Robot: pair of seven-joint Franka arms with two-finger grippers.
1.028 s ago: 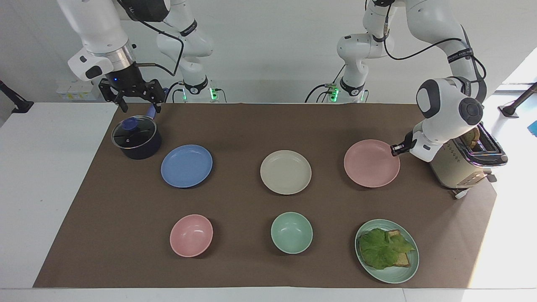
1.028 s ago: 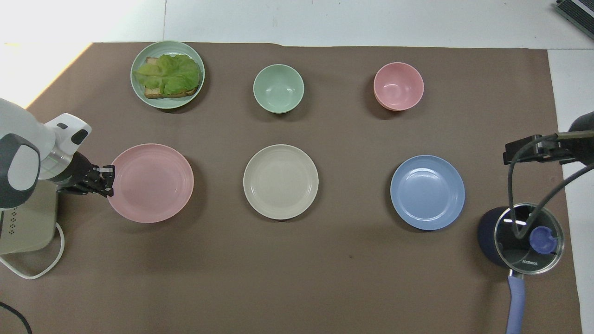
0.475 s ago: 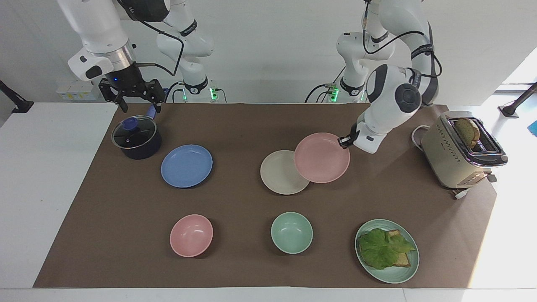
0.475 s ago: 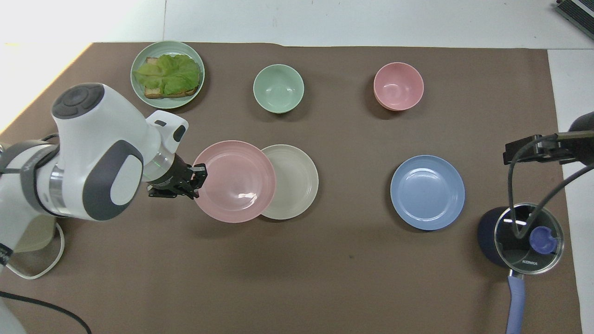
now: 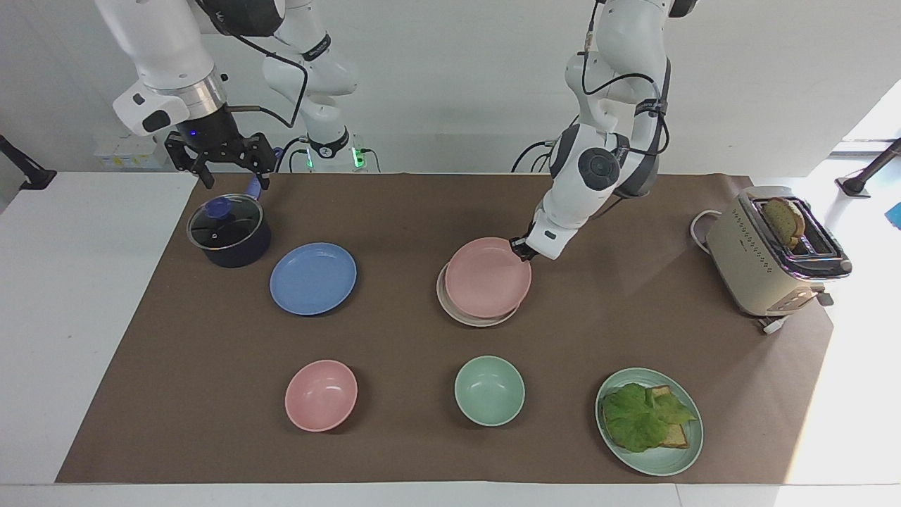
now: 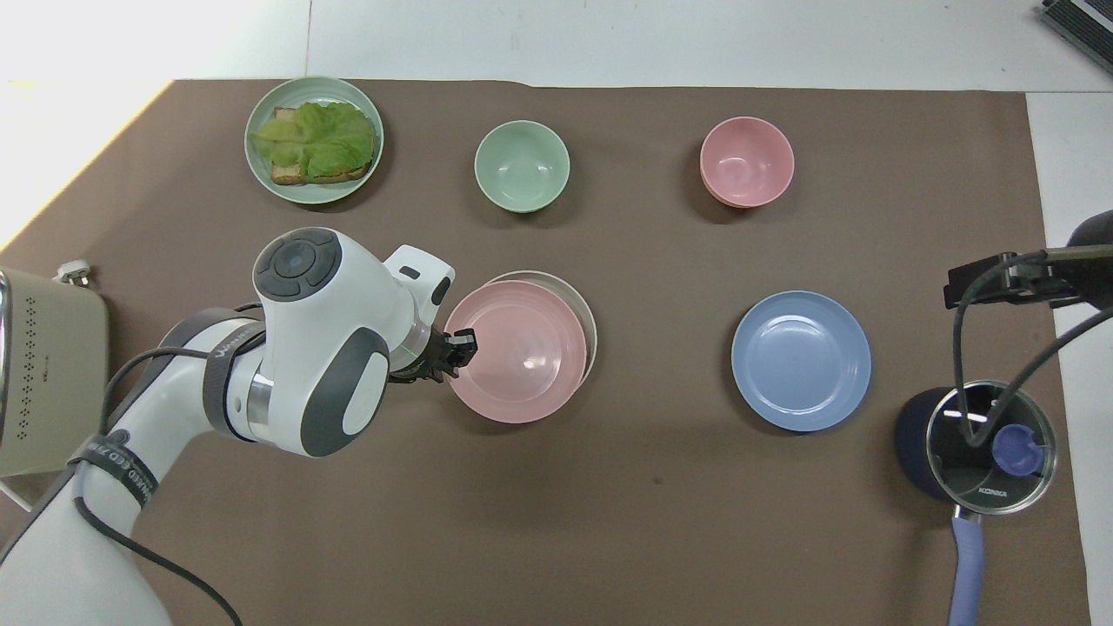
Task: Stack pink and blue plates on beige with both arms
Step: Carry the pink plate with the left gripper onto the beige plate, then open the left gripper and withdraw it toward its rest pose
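Two plates sat stacked at mid-table: the pink plate [image 5: 487,277] lay on the beige plate [image 5: 457,310], slightly off-centre, so a crescent of beige rim showed on the side farther from the robots in the overhead view. The beige plate served as landmark for the rest.

The left gripper [image 5: 521,248] was at the pink plate's rim, on the edge toward the left arm's end of the table; I could not tell whether its fingers pinched the rim or stood just apart from it.

The blue plate [image 5: 313,278] lay flat on the brown mat [image 5: 394,211], beside the beige plate toward the right arm's end, well apart from it. The right gripper [image 5: 219,156] hung with fingers spread wide and nothing between them, high above the mat, farther from the robots than the lidded dark pot [image 5: 229,232], which stood past the blue plate from the beige one.

The toaster [image 5: 771,257] stood toward the left arm's end from the beige plate.
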